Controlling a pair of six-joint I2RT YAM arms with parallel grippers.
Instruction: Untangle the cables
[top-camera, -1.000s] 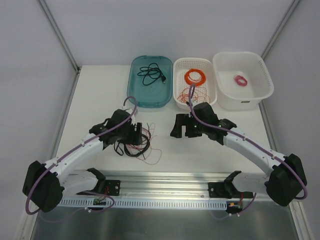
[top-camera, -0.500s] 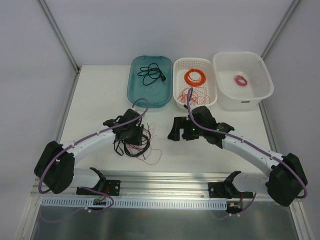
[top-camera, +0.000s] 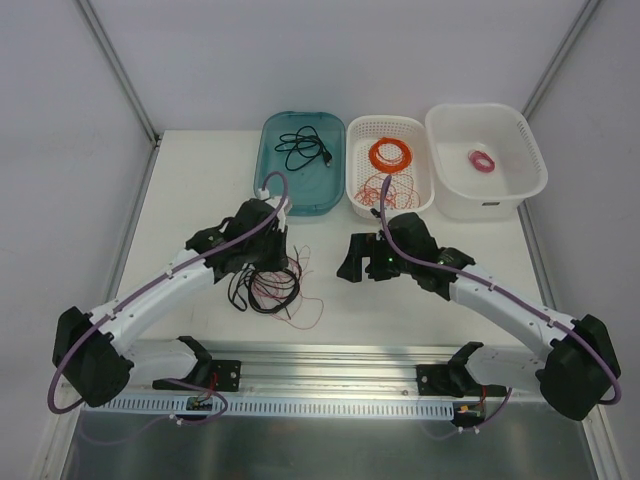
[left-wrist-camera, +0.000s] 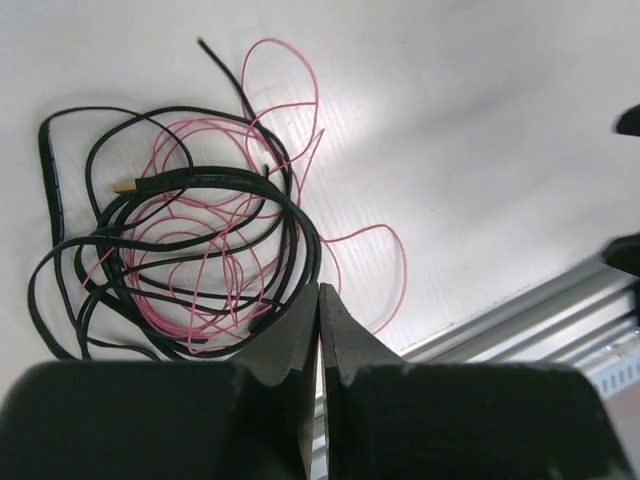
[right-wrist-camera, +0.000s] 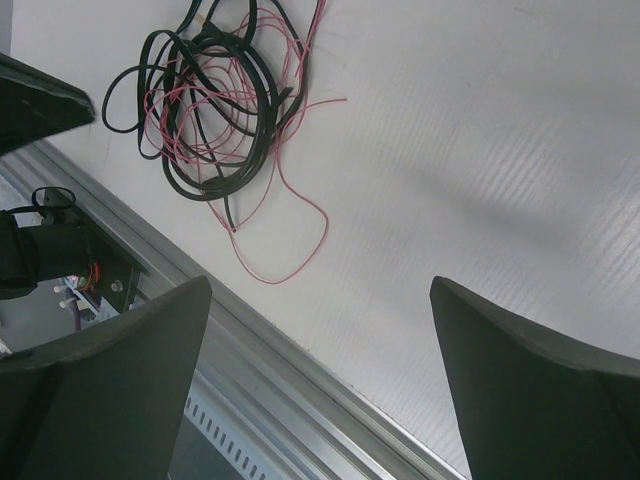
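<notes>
Lying by left claw (left-wrist-camera: 320, 298), tangled cables (left-wrist-camera: 190, 250), teal tray (top-camera: 300, 195) beyond

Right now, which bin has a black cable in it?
The teal tray, leftmost. The middle basket holds orange wire; the right tub holds a pink coil.

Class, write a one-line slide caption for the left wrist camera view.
Left gripper, jaws shut, at the edge of tangled black cord and pink wire on a white table.
</notes>
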